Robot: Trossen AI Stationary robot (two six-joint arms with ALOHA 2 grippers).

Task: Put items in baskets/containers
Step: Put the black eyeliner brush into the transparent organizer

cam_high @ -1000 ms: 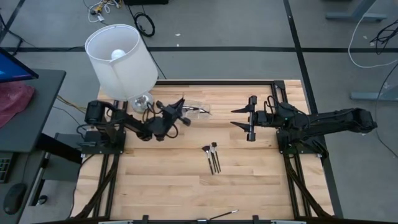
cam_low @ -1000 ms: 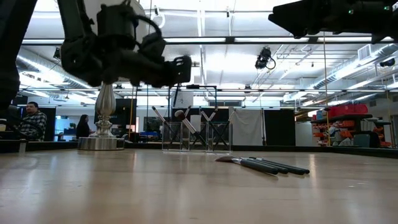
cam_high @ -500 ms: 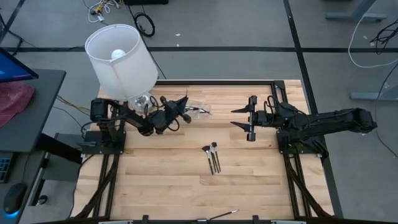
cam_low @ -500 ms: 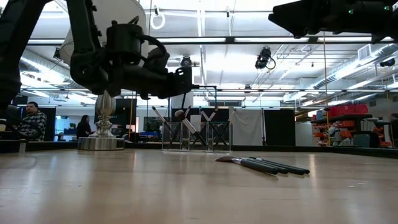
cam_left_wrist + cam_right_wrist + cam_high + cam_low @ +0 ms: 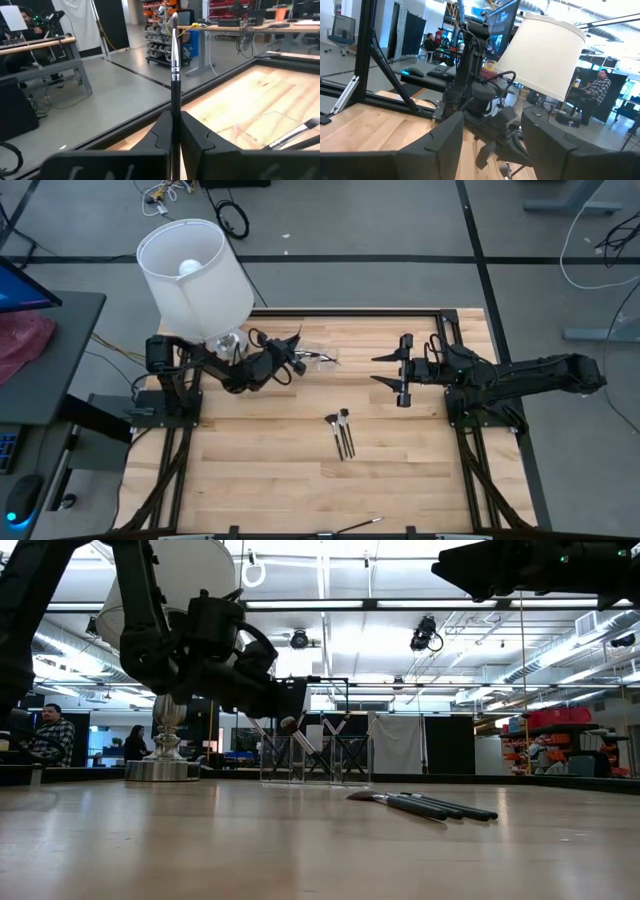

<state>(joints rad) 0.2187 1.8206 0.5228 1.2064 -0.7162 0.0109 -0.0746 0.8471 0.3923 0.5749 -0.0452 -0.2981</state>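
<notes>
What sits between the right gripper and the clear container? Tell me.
Nothing: in the high view, only bare table separates the right gripper from the clear container.

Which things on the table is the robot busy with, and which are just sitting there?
Part of the job:
- brush in the left gripper
- clear container holding brushes
- three loose brushes
- lone brush at the table's edge

Just there:
- lamp
- right gripper, waiting, jaws open

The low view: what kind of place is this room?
Probably a robotics lab or workshop: ceiling ducts, shelving with red bins, and people at desks, one person seated behind the wooden table.
</notes>
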